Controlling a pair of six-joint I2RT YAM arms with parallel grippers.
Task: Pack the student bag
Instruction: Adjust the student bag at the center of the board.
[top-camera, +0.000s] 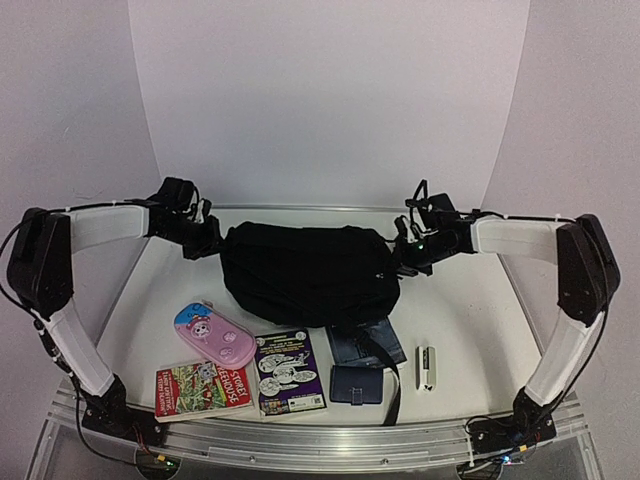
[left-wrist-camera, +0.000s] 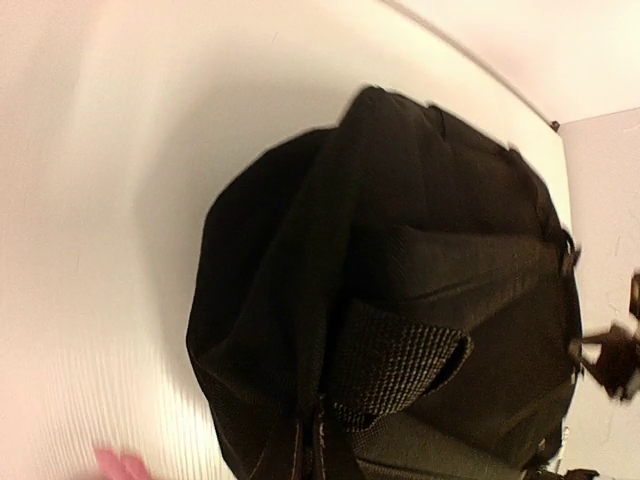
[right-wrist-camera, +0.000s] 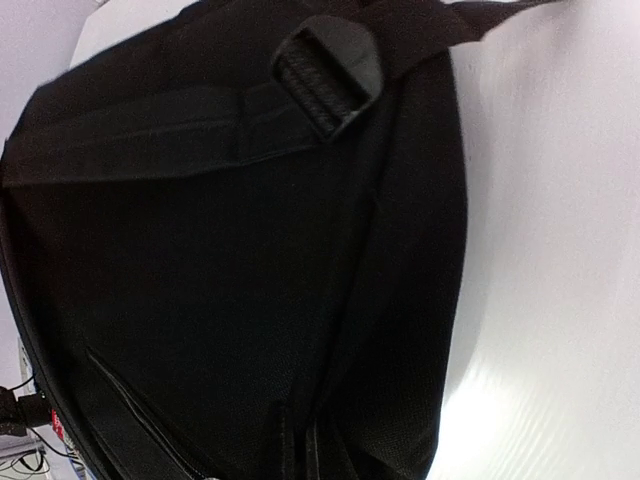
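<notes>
Here's the student bag (top-camera: 305, 272), a big black lump lying across the middle of the white desk (top-camera: 470, 310), toward the far side; the left claw (top-camera: 208, 240) is pressed up against its left end and the right claw (top-camera: 408, 255) against its right end; both claws are closed tight, though whether fabric is pinched between the fingers cannot be told from here. From the left wrist view the bag (left-wrist-camera: 400, 280) fills the middle and right of the frame, with a webbing loop (left-wrist-camera: 400, 365) sticking out of it; the claw's own fingertips are just visible at the bottom; the right wrist view gives the same story, dark fabric (right-wrist-camera: 230, 260) across most of it and a black buckle (right-wrist-camera: 330, 65) near the top. Along the near side of the desk, left to right: a red book (top-camera: 203, 388) at the edge; a pink pencil case (top-camera: 214, 335) just behind it; a purple comic book (top-camera: 288, 373) beside them; a dark blue wallet (top-camera: 357, 385); a dark blue book (top-camera: 365, 343) touching the bag's near edge; a black strap (top-camera: 392, 385) trailing from the bag toward the near edge; and a small white and black object (top-camera: 427, 367) lying apart on the right.
</notes>
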